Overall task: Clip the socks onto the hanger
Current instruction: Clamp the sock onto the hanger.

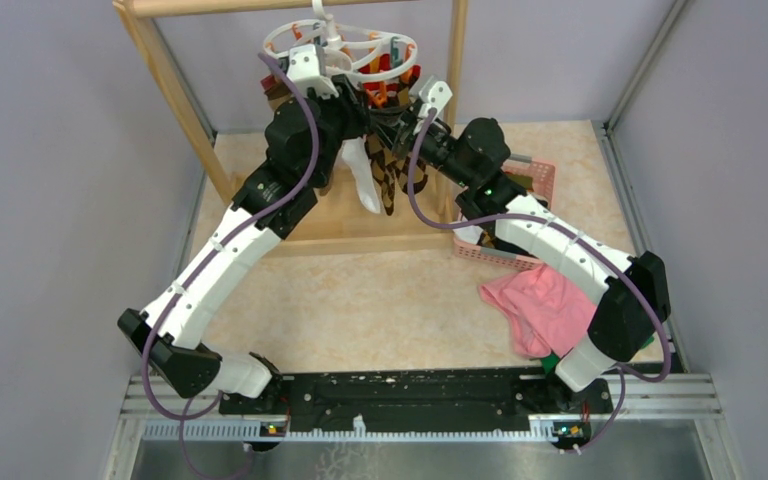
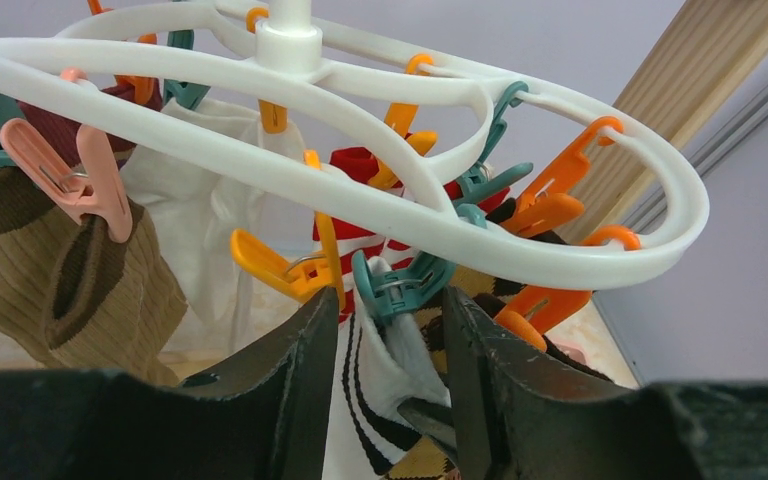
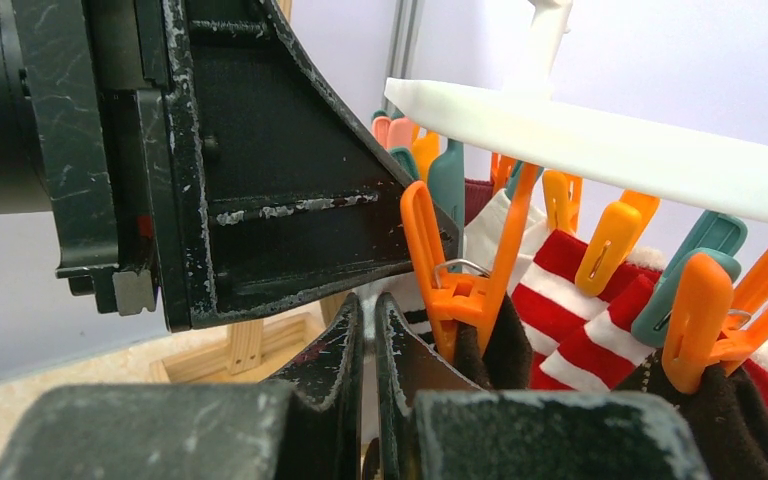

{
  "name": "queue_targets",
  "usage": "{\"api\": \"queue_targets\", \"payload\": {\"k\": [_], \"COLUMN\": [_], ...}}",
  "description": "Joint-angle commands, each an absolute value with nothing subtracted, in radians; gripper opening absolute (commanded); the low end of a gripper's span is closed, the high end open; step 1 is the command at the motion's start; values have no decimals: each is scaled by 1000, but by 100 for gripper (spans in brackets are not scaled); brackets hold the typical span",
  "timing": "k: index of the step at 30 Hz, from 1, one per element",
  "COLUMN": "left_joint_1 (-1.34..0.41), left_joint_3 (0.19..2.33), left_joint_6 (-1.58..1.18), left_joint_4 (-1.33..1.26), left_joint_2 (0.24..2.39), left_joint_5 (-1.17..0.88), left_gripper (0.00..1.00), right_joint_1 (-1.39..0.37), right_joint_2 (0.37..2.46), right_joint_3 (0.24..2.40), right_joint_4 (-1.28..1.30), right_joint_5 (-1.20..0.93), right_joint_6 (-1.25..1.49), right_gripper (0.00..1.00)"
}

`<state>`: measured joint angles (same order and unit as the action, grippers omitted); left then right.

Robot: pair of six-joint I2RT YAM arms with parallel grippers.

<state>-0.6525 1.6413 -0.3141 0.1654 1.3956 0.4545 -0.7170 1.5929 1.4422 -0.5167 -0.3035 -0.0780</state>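
The hanger point(image 1: 345, 45) hangs from the wooden rack's point(image 1: 175, 90) top bar with socks clipped beneath. The left gripper point(image 2: 390, 310) stands half open astride a teal clip point(image 2: 415, 280) and a striped white sock point(image 2: 370, 400). The right gripper point(image 3: 370, 305) is closed on a sock beside an orange clip point(image 3: 460, 290). Only the top view shows the plain white sock point(image 1: 363, 180) dangling full length
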Motion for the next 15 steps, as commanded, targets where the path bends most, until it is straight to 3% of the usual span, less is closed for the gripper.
{"api": "queue_targets", "payload": {"k": [1, 5, 11, 15], "left_joint_1": [-651, -652, -651, -650], "left_joint_3": [1632, 1627, 1580, 1507], "left_joint_6": [-311, -313, -317, -319], "left_joint_4": [125, 123, 100, 72], "left_joint_2": [1352, 1341, 1288, 1220], "left_joint_5": [439, 440, 411, 371], "left_gripper": [49, 52, 73, 86], "right_joint_1": [-711, -712, -710, -709], "right_joint_2": [1583, 1579, 1551, 1521], "right_joint_3": [1474, 1469, 1415, 1360], "right_joint_4": [-573, -576, -609, -631], "right_joint_5": [-296, -295, -281, -255], "right_joint_6": [-80, -77, -71, -66], "right_gripper": [0, 0, 0, 25]}}
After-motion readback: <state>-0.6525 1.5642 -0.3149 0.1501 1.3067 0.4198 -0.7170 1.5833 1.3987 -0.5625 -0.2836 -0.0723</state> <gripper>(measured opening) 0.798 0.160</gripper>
